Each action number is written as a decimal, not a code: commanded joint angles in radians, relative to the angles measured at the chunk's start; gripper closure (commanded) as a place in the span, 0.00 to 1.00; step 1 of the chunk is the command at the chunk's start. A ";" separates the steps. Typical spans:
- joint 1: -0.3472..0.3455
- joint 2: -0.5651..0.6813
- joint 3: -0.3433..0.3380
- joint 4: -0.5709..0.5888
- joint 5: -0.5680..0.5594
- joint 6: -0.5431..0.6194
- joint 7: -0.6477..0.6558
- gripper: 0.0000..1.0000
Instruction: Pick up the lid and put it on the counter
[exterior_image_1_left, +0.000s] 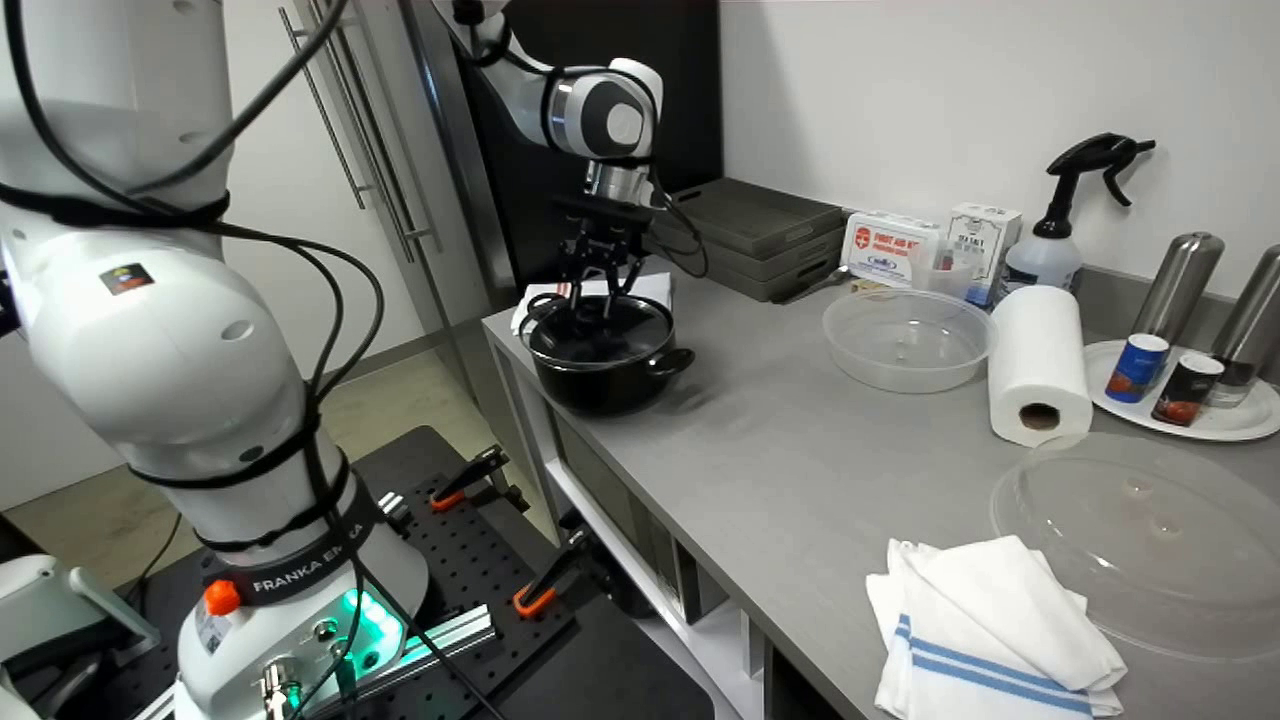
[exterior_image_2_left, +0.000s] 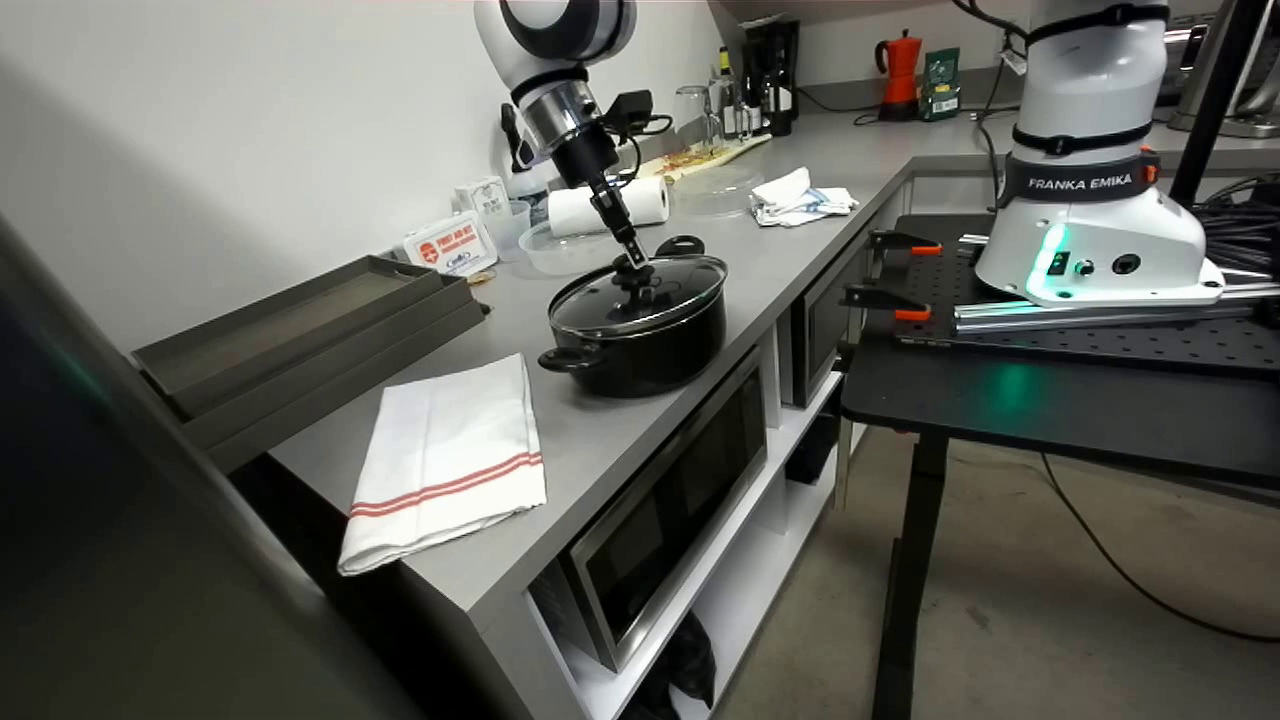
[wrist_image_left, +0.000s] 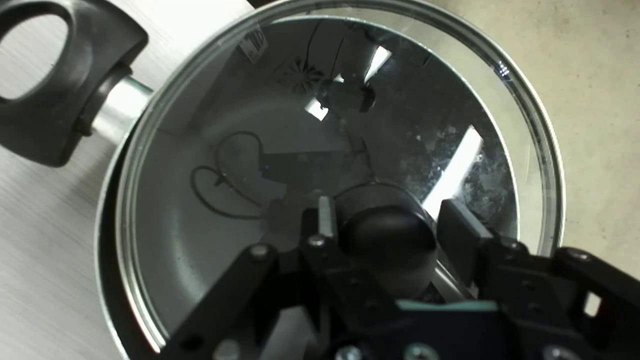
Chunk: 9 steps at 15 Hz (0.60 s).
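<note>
The glass lid (exterior_image_1_left: 640, 325) with its metal rim and black knob is over the black pot (exterior_image_1_left: 600, 392); it also shows in an exterior view (exterior_image_2_left: 690, 288). In the wrist view the lid (wrist_image_left: 240, 125) stands off-centre from the pot's rim, with floor visible through its right side. Whether it is raised clear of the rim I cannot tell. My gripper (wrist_image_left: 387, 215) has its fingertips close on both sides of the knob and is closing on it. In both exterior views the gripper (exterior_image_1_left: 592, 303) points down at the lid's centre. The grey counter (exterior_image_1_left: 740, 450) lies under the pot.
The pot stands near the counter's front edge. A red-striped towel (exterior_image_2_left: 450, 450) lies beside it. Stacked grey trays (exterior_image_1_left: 760, 215) are behind. A clear bowl (exterior_image_1_left: 900, 345), paper roll (exterior_image_1_left: 1040, 360), clear dish (exterior_image_1_left: 1130, 540) and blue-striped towel (exterior_image_1_left: 990, 620) lie farther along.
</note>
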 joint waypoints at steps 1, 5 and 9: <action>-0.010 0.010 0.011 0.017 0.012 -0.012 -0.023 0.77; -0.010 0.003 0.012 0.015 0.011 -0.011 -0.027 0.78; -0.009 -0.012 0.015 0.010 0.013 -0.011 -0.032 0.78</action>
